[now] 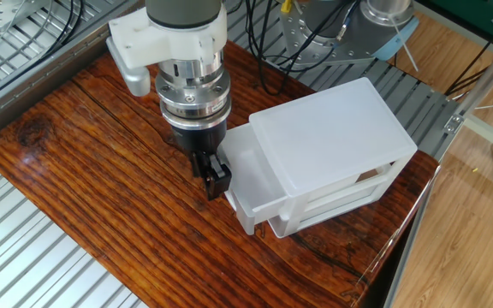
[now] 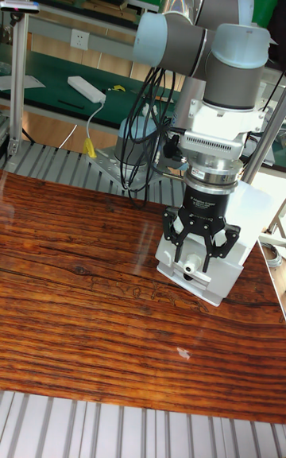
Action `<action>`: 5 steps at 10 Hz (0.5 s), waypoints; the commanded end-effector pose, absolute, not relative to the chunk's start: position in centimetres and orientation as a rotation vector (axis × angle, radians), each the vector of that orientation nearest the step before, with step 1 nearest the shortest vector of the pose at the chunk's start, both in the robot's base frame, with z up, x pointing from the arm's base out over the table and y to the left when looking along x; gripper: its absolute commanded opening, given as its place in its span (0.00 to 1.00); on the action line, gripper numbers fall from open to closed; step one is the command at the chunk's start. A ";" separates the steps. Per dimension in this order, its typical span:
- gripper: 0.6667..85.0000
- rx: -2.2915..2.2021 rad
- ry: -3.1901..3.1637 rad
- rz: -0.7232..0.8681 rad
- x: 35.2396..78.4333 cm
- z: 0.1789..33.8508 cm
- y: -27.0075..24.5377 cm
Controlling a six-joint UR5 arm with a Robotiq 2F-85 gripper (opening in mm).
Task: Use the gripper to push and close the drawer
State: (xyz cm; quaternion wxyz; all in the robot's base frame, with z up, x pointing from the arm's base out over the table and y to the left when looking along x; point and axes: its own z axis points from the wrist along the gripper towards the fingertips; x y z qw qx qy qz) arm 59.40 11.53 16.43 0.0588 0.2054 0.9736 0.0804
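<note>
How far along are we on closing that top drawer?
Done: the gripper is down in front of the drawer, lined up with its knob in the tall fixed view. In hand: the fingers sit at the drawer front; actual contact can't be confirmed. Left: the whole push, since the drawer juts well out of the white cabinet.
</note>
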 end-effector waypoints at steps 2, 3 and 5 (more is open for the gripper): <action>0.58 0.622 2.944 0.270 59.5 15.9 12.0; 0.58 0.621 2.943 0.267 59.5 15.8 12.0; 0.55 0.626 2.941 0.266 59.4 15.5 12.0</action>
